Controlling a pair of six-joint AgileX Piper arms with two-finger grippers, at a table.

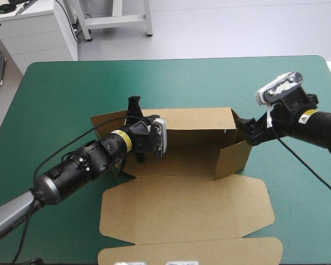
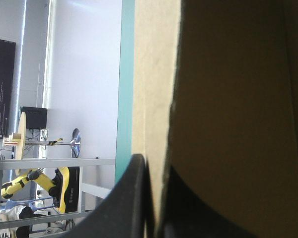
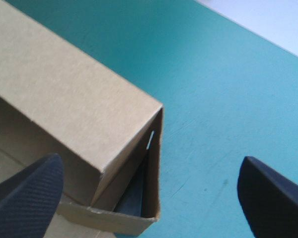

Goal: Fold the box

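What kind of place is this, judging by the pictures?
Probably a robot test bench: the left gripper and the right gripper work on a brown box on a teal-green table.

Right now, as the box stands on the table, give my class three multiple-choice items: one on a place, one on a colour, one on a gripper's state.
1. Where does the flat lid of the box lie?
A) on its near side
B) on its far side
C) upright over it
2. What colour is the cover?
A) red
B) teal-green
C) white
3. How is the right gripper?
A) shut on the box
B) shut, empty
C) open
Answers: 1 A, it lies flat on the side nearest the robot; 2 B, teal-green shows all round the box; 3 C, its fingers stand wide apart, the box's corner between them.
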